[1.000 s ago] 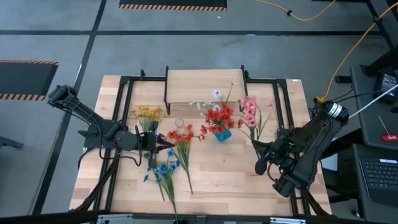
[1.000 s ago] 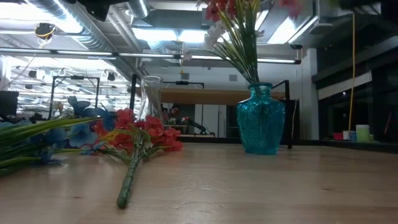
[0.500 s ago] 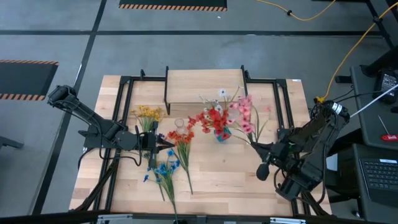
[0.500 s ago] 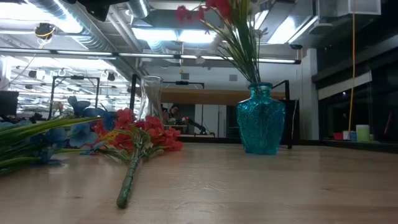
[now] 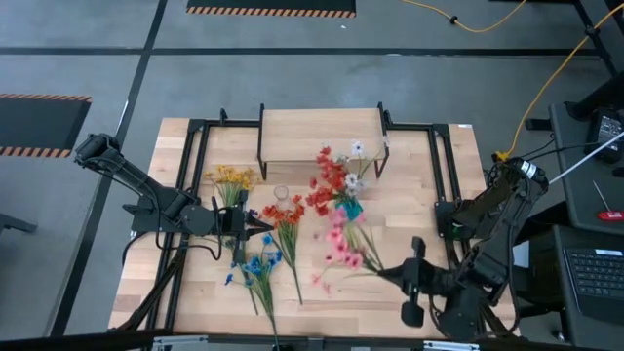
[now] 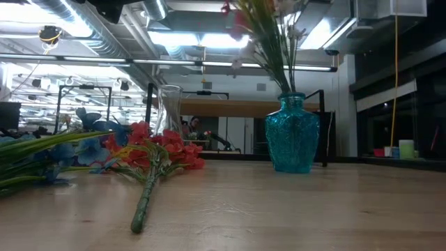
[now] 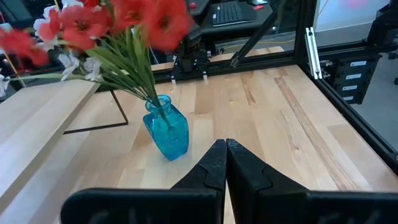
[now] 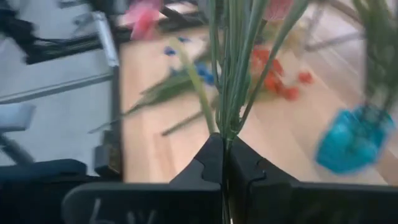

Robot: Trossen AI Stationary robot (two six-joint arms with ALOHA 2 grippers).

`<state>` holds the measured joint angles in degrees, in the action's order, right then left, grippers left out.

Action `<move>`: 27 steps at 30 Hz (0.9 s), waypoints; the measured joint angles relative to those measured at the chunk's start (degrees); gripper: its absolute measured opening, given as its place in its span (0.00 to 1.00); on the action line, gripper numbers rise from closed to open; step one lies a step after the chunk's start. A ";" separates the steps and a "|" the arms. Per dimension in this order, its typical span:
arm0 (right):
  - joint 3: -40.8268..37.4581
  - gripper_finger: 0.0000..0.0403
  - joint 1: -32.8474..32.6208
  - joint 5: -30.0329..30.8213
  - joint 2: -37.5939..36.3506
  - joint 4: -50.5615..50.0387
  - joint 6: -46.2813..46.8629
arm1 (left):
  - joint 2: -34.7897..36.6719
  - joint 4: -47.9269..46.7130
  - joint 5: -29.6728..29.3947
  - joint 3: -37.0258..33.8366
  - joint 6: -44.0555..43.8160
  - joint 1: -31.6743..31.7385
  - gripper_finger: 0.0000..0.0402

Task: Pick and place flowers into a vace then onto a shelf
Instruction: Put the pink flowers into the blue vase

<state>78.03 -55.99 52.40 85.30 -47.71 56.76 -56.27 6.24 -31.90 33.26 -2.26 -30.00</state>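
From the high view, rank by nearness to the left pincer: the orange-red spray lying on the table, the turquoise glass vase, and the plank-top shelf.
1. Orange-red flower spray, lying right beside the shut left pincer.
2. Turquoise glass vase, mid-table, farther toward the right arm's side.
3. Light wooden plank-top shelf, at the table's far edge. It is only slightly farther than the vase.

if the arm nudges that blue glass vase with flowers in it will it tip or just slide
The blue vase looks prone to tipping: it is narrow, and the flowers in it rise well above it and lean to one side. It looks like glass, so probably fragile. On the smooth wooden table, a low push might slide it instead.
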 joint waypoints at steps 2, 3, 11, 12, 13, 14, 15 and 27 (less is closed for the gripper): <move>0.00 0.00 0.32 0.16 0.00 3.30 -5.31 | 0.00 0.00 0.00 0.00 0.00 0.00 0.01; -0.02 0.00 0.64 0.32 0.00 4.62 -7.66 | 0.00 0.00 0.00 0.00 0.00 0.01 0.01; -1.86 0.00 7.45 2.98 0.00 13.14 -23.04 | 0.00 0.00 0.00 0.00 0.02 0.01 0.01; -2.53 0.00 8.85 -1.05 0.00 15.64 -24.99 | 0.00 0.00 0.00 0.00 0.02 0.00 0.01; -3.53 0.00 10.37 -4.84 0.00 18.94 -27.91 | 0.00 0.00 0.00 0.00 0.04 0.00 0.01; -4.62 0.00 11.70 -8.21 0.04 21.92 -31.10 | 0.00 0.00 -0.02 0.00 0.04 0.01 0.01; -5.57 0.00 12.98 -11.00 0.04 24.65 -34.12 | 0.00 0.00 -0.02 0.01 0.04 0.01 0.01; -24.77 0.00 18.63 -15.18 -7.52 58.47 -54.62 | 0.00 0.00 -0.02 0.00 0.07 0.11 0.01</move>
<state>53.26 -37.35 37.22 77.78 10.75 2.14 -56.27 6.24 -31.92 33.26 -2.20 -29.89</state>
